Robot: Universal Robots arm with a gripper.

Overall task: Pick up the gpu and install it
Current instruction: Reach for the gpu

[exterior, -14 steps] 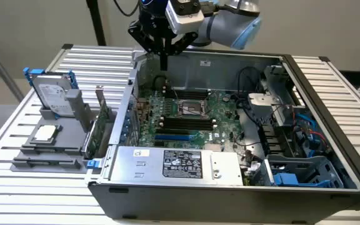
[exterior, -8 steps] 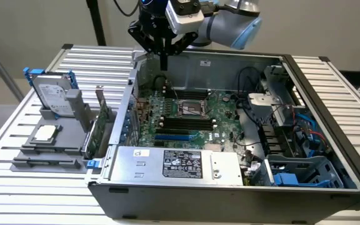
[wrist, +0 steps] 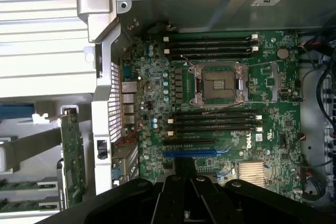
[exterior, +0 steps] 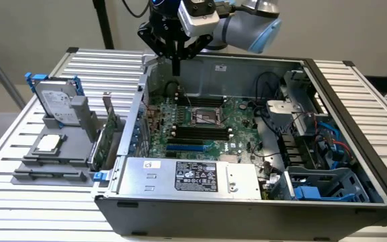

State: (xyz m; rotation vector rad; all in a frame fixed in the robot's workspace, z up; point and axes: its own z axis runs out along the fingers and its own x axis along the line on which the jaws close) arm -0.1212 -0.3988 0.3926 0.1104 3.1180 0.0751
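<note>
The gpu [exterior: 110,135] stands on edge in a grey holder just outside the case's wall on the exterior view's left, green board showing; in the wrist view the gpu [wrist: 71,156] has its silver bracket at one end. My gripper [exterior: 176,68] hangs above the far corner of the open case on that same side, well apart from the gpu, fingers together with nothing between them. In the wrist view my gripper [wrist: 184,170] sits over the large green motherboard [wrist: 226,114], close to its blue slot [wrist: 189,153].
A silver hard drive in a blue frame [exterior: 54,100] and a processor [exterior: 49,143] rest on the grey fixture [exterior: 25,174] beside the gpu. Inside the case [exterior: 355,116] are the power supply [exterior: 193,176], cables and blue drive bays [exterior: 321,189].
</note>
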